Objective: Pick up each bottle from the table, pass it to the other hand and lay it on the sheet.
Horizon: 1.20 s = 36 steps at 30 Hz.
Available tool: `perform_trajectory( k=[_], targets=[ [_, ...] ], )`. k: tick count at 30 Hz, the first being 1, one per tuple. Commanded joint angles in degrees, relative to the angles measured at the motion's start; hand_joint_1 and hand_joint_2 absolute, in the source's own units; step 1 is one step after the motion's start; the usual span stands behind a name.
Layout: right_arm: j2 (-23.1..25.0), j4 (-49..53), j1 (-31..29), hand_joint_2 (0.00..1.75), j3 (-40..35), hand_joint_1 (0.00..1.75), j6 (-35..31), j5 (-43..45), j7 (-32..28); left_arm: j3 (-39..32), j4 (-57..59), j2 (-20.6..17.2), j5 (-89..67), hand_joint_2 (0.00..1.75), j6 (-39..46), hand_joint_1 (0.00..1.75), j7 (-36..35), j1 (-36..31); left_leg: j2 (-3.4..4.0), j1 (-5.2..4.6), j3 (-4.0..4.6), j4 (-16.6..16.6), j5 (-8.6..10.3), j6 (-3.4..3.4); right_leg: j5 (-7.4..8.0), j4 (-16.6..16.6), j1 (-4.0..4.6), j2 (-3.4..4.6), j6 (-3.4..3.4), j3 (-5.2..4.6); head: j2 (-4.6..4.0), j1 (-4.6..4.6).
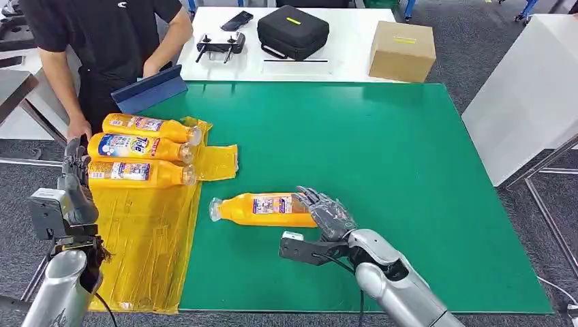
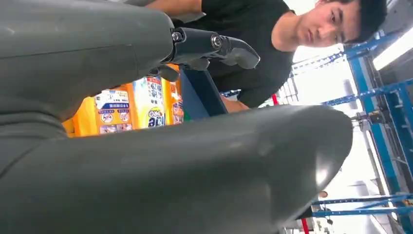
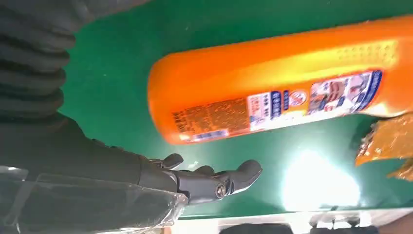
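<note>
One orange bottle (image 1: 262,208) lies on its side on the green mat (image 1: 382,157), cap toward the yellow sheet (image 1: 146,238). My right hand (image 1: 327,212) hovers at the bottle's base end with fingers spread and nothing in its grasp. The right wrist view shows a gap between the bottle (image 3: 292,92) and the fingers (image 3: 214,180). Three more orange bottles (image 1: 146,148) lie side by side on the sheet's far part. My left hand (image 1: 73,170) is raised by the sheet's left edge, fingers (image 2: 214,48) stretched out and empty, the bottles (image 2: 136,107) behind them.
A person (image 1: 109,41) stands at the back left, one hand near the sheet and a blue board (image 1: 150,90) before them. A white table behind the mat carries a black case (image 1: 293,30), a cardboard box (image 1: 402,49) and a controller (image 1: 220,46).
</note>
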State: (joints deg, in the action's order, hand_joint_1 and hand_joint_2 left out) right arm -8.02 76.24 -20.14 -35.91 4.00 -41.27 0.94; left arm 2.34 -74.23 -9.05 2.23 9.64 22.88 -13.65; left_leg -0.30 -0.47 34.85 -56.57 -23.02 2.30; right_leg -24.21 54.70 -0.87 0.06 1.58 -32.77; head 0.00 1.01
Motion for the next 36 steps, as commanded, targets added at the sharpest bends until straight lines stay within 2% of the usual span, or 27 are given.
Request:
perform_trajectory(
  k=[1, 8, 15, 28, 36],
  targets=[
    [1.5, -8.5, -6.3, 1.75, -7.3, 0.00, -1.9, -3.6, 2.7, -2.3, -0.2, 1.6, -0.7, 0.00, 0.1, 0.00, -1.1, 1.3, 0.14, 0.00, -0.24, 0.0, -0.09, -0.13, -0.04, -0.1, 0.00, 0.12, -0.08, 0.22, 0.00, 0.00],
    [4.6, -11.0, -10.3, 1.75, -11.9, 0.00, -6.1, -14.7, 7.8, -2.7, -1.7, 2.3, -1.1, 0.00, 0.0, 0.00, -1.5, 2.8, 0.20, -0.01, -0.12, 0.0, -0.06, -0.12, -0.01, 0.0, -0.01, 0.16, -0.06, 0.17, 0.00, 0.00],
    [8.1, -14.6, -12.5, 1.75, -13.8, 0.00, -6.9, -22.3, 12.2, -1.9, 0.9, 2.4, -1.1, 0.00, -0.4, 0.00, -2.1, 0.2, 0.12, -0.01, -0.21, 0.0, -0.08, -0.19, -0.07, 0.0, -0.01, 0.10, -0.11, 0.24, 0.00, 0.00],
    [10.9, -21.2, -13.2, 1.75, -13.3, 0.00, -5.5, -19.4, 9.4, -0.9, 3.6, 1.9, -0.2, 0.00, -0.7, 0.00, -2.0, -2.1, 0.00, 0.01, -0.25, 0.0, -0.06, -0.18, -0.08, 0.0, 0.01, -0.03, -0.10, 0.28, 0.00, 0.02],
    [12.0, -25.1, -13.9, 1.75, -13.7, 0.00, -5.1, -18.8, 9.8, -0.7, 5.0, 1.3, 0.6, 0.00, -0.5, 0.00, -1.7, -3.2, -0.01, 0.00, -0.19, 0.0, -0.02, -0.15, -0.04, 0.0, 0.00, -0.02, -0.08, 0.21, 0.00, 0.00]
  ],
)
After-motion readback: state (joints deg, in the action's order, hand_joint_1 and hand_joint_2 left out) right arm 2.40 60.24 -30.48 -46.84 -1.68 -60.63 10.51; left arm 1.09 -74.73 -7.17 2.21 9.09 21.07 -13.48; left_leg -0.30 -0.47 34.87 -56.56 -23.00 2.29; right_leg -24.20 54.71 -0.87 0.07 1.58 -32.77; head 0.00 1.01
